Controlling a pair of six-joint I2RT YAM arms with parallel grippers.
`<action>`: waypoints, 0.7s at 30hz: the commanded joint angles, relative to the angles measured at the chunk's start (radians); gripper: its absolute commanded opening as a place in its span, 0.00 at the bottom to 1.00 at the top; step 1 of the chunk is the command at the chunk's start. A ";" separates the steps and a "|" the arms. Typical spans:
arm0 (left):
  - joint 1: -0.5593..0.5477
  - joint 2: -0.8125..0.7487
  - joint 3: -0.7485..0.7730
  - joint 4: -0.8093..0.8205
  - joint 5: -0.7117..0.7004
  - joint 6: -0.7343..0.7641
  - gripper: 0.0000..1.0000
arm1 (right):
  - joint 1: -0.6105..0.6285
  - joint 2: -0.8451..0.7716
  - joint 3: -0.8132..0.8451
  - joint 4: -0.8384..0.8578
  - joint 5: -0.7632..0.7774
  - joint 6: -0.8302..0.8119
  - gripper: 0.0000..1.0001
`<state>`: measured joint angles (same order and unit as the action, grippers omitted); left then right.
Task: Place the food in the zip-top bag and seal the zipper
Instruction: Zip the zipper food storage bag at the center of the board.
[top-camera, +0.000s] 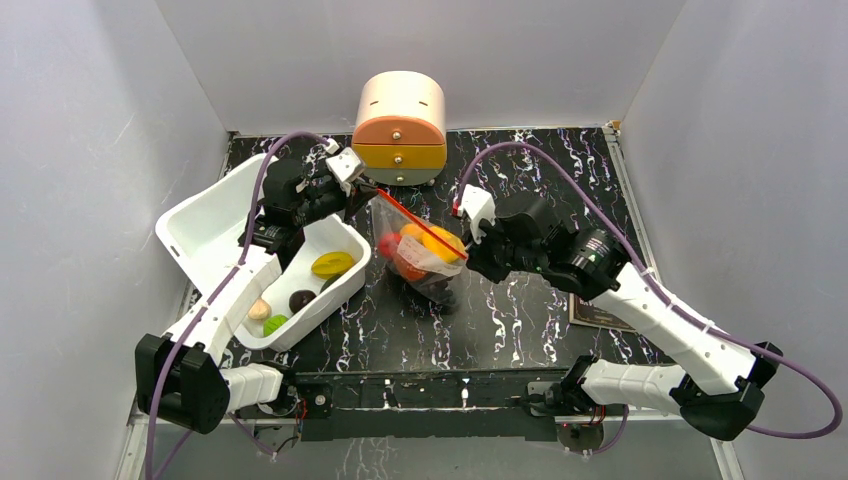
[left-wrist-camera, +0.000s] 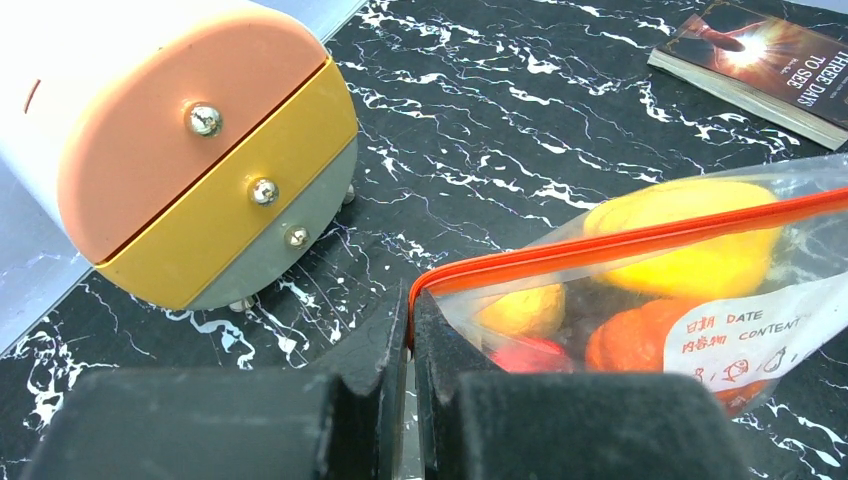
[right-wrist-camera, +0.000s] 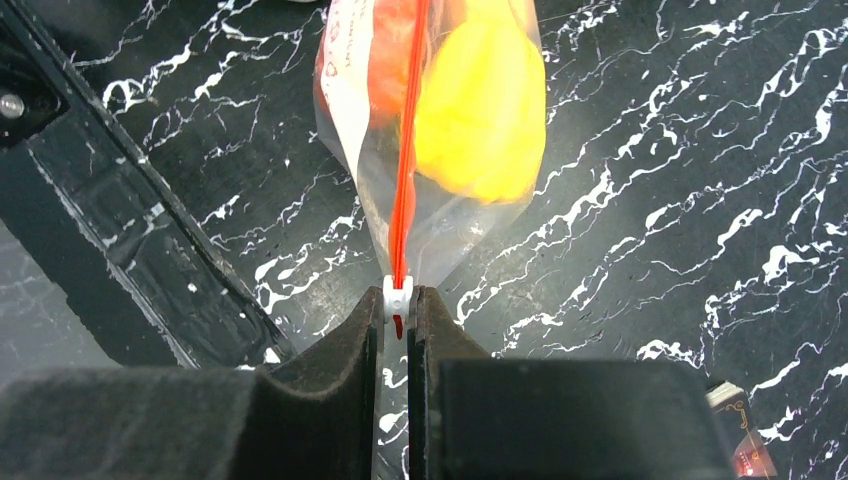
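Observation:
The zip-top bag (top-camera: 425, 268) hangs above the table's middle, stretched between both grippers. Inside it lies food: a yellow piece (left-wrist-camera: 690, 235), an orange one (left-wrist-camera: 645, 345) and a red one (left-wrist-camera: 530, 355). The red-orange zipper (top-camera: 420, 226) runs taut and straight. My left gripper (left-wrist-camera: 411, 300) is shut on the bag's corner at the zipper's far-left end. My right gripper (right-wrist-camera: 398, 302) is shut on the white slider tab (right-wrist-camera: 398, 296) at the other end. More food sits in the white tub (top-camera: 200, 215): a yellow-green piece (top-camera: 332, 264), a dark brown one (top-camera: 302, 299) and a green one (top-camera: 275, 323).
A small rounded drawer box (top-camera: 400, 125) in peach, yellow and grey stands at the back centre, close behind the left gripper. A book (top-camera: 598, 312) lies on the marble top under the right forearm. White walls close in three sides.

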<state>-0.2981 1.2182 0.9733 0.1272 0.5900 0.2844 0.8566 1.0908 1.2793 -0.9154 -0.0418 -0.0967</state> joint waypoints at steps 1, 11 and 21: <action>0.031 -0.008 0.037 0.061 -0.112 0.021 0.00 | 0.002 -0.016 0.089 -0.102 0.052 0.061 0.00; 0.031 -0.066 0.030 0.025 -0.038 0.043 0.00 | 0.003 -0.024 0.105 -0.120 -0.140 0.174 0.00; 0.031 -0.106 0.020 -0.082 0.227 -0.059 0.31 | 0.002 -0.099 -0.122 0.067 -0.158 0.484 0.00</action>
<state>-0.2806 1.1728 0.9993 0.0193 0.7341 0.2871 0.8566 1.0172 1.2282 -0.9443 -0.2436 0.2379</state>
